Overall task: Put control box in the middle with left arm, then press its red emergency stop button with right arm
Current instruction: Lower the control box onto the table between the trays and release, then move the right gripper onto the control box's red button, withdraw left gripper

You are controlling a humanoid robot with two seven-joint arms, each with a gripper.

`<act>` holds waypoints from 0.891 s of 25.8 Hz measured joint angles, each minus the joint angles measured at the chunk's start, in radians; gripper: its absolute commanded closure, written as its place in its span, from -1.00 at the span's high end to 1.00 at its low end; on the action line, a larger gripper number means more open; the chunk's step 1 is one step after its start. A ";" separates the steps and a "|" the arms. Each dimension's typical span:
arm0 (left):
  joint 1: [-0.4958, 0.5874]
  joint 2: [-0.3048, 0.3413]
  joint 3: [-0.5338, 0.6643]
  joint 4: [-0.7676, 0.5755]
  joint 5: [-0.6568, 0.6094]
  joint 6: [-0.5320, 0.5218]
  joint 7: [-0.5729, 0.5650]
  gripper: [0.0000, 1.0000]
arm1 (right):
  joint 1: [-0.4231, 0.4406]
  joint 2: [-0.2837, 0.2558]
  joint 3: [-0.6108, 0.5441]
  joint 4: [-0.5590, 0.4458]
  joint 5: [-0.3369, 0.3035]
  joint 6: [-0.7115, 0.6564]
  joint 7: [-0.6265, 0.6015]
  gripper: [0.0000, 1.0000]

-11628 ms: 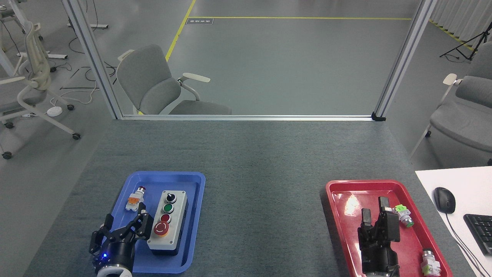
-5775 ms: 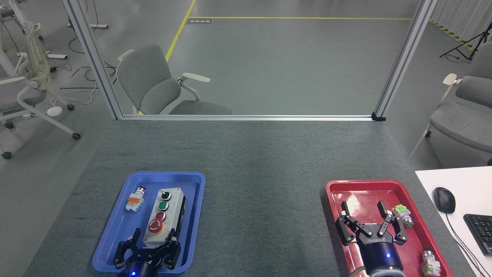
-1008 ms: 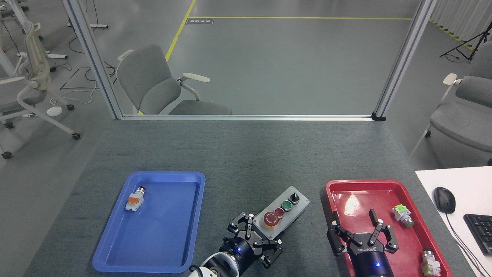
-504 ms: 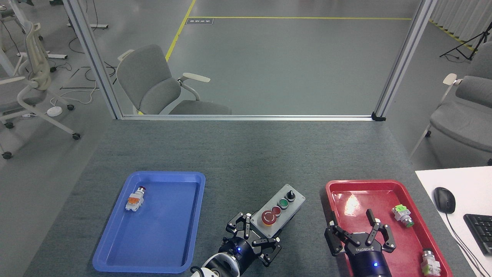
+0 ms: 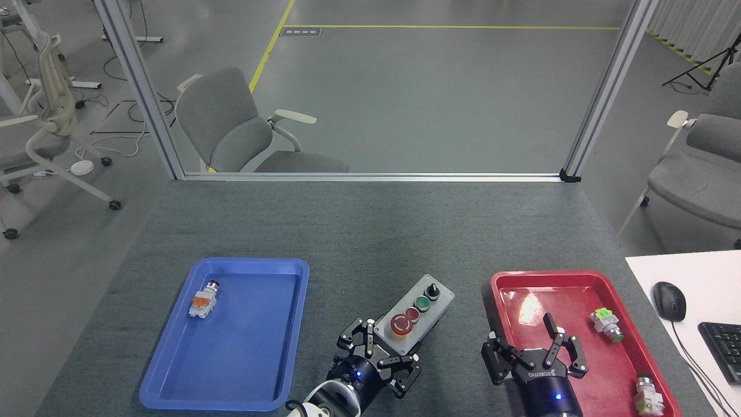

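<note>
The left arm comes up from the bottom edge and leans to the right. Its gripper (image 5: 386,353) grips the near end of the box (image 5: 413,314), with black fingers (image 5: 362,341) on each side of that end. The right arm also comes up from the bottom edge. Its gripper (image 5: 525,344) sits over the near left part of the red tray (image 5: 584,279). Its fingers are spread wide and hold nothing.

The box is on the dark grey table (image 5: 359,231), between the blue tray (image 5: 249,263) and the red tray. It touches neither tray. Its long side runs slanted, from near-left to far-right. The big red button (image 5: 400,325) is at the near end, next to the left gripper. Then come a small red button, a green button and a black knob at the far end. The buttons face up.
</note>
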 measured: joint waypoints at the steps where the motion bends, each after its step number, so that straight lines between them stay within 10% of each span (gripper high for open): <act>1: 0.000 0.000 0.000 0.001 0.001 0.001 0.002 0.96 | -0.001 0.000 0.000 0.000 0.000 0.000 0.000 0.92; 13: 0.017 0.009 0.006 -0.003 0.008 -0.002 -0.005 0.97 | -0.006 0.013 0.019 0.001 0.002 -0.010 0.002 0.90; 23: 0.108 0.093 0.012 -0.163 0.017 -0.051 -0.012 0.98 | -0.011 0.025 0.091 0.002 0.004 -0.031 0.003 -0.37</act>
